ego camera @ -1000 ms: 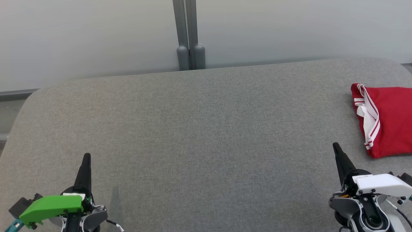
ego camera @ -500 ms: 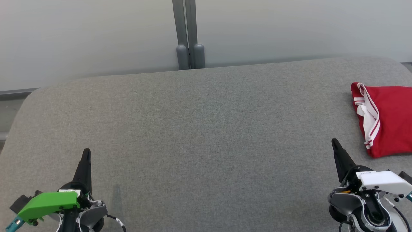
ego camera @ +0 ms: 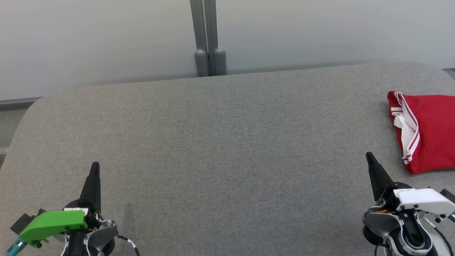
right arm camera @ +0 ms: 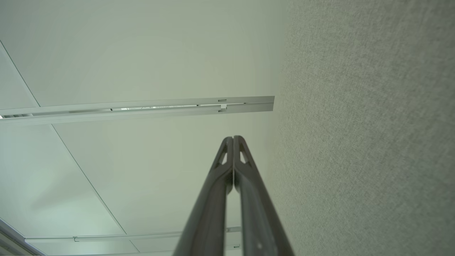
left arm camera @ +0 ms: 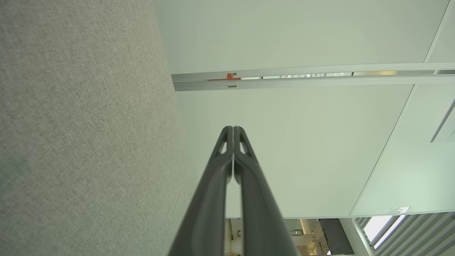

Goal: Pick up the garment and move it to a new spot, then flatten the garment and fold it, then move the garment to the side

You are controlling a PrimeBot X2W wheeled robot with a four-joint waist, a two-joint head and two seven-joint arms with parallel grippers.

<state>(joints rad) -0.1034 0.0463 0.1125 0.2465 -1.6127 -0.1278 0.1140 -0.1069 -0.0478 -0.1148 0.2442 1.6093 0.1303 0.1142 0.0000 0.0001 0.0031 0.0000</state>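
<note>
Both pairs of jaws are pressed together, holding nothing.
Your left gripper point(ego camera: 95, 166) and right gripper point(ego camera: 369, 156) hover over the grey fabric table point(ego camera: 227, 142). The red garment point(ego camera: 432, 131), white-striped at its trim, lies folded at the table's right edge, so the task looks finished.

Grey fabric table point(ego camera: 220, 142), pale wall panels point(ego camera: 89, 39) behind, grey post point(ego camera: 208, 35) between.

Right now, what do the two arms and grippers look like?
Left gripper: two long dark tapered fingers, green wrist cover, black-and-white cable beside it. Right gripper: same dark fingers, white wrist cover, grey round housing, thin dark cables.
</note>
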